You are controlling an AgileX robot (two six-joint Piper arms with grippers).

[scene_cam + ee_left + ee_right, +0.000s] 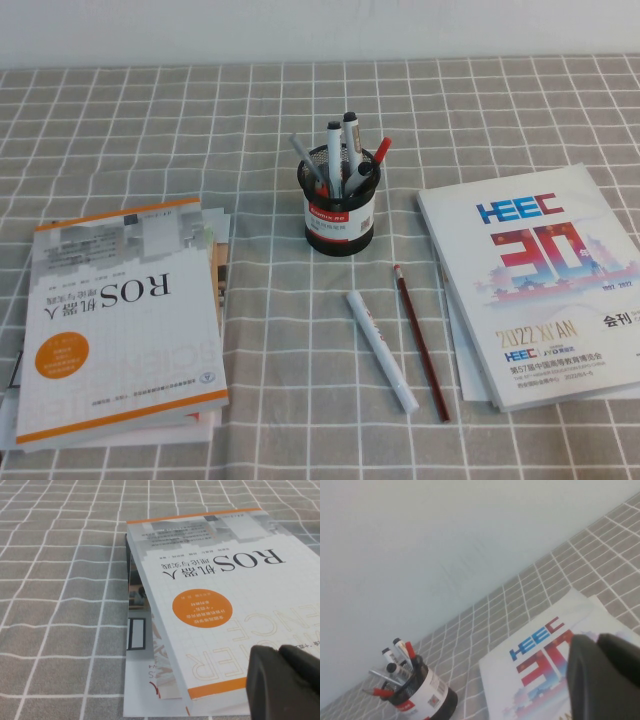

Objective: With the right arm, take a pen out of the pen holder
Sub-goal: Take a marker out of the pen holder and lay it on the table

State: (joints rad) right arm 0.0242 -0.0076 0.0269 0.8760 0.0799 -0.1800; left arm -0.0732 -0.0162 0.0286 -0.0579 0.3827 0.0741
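The pen holder [338, 205], filled with pens [349, 150], is seen mid-bench [300, 90], with a white marker [381, 350] and a red pencil [421, 340] laid at its 5 o'clock. The right pincer [596, 645] is held closed and empty over the HEEC magazine [540, 270] at 4 o'clock. The left pincer [278, 655], likewise closed, is held over the ROS book [120, 310] at 8 o'clock.

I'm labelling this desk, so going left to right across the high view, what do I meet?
ROS book stack → pen holder → white marker → red pencil → HEEC magazine. Neither gripper shows there: left gripper hovers over the ROS book stack, right gripper over the HEEC magazine.
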